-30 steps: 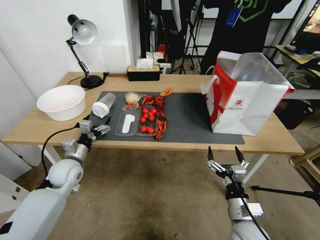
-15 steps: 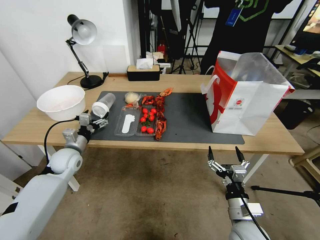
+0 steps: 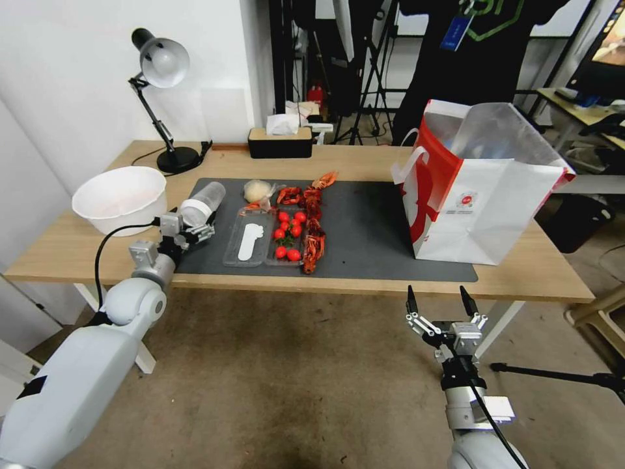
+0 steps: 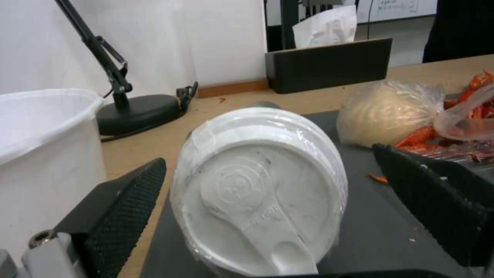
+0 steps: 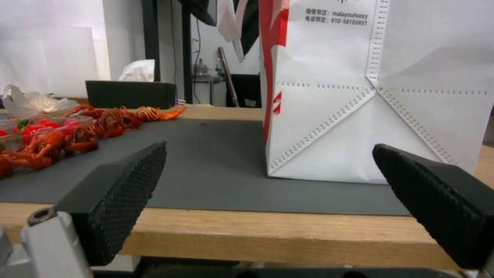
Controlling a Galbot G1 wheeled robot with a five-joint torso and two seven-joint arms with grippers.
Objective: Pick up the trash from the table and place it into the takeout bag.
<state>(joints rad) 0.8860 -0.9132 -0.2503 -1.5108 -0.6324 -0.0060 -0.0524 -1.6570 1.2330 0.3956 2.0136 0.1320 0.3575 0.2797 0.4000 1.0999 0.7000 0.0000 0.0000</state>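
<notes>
At the left end of the dark mat (image 3: 364, 241), a plastic cup (image 3: 202, 204) lies on its side with its white lid (image 4: 260, 193) turned toward the left gripper (image 3: 197, 232). The gripper's two black fingers (image 4: 123, 210) are spread wide, one on each side of the lid and clear of it; the cup sits between them, ungrasped. The cup's body is clear and ribbed, and its round lid bears a pressed tab and a film of wrap. The left arm reaches forward and up from below the table (image 3: 78, 247) edge, its wrist over the wooden margin just beside a white basin (image 3: 119, 198). Further right on the mat lie a bagged pale wad (image 3: 258, 190), a clear tray (image 3: 263, 238) holding a white utensil and small tomatoes, and a row of red crayfish (image 3: 314, 221). The takeout bag (image 3: 482, 189) stands upright near the mat's right end, mouth open, silvery lining showing, with red side panel and a small round logo. The right gripper (image 3: 441, 304) hovers just in front of the table's front edge, a little above the table top, fingers apart and empty, pointed at the bag's base (image 5: 370, 127).
</notes>
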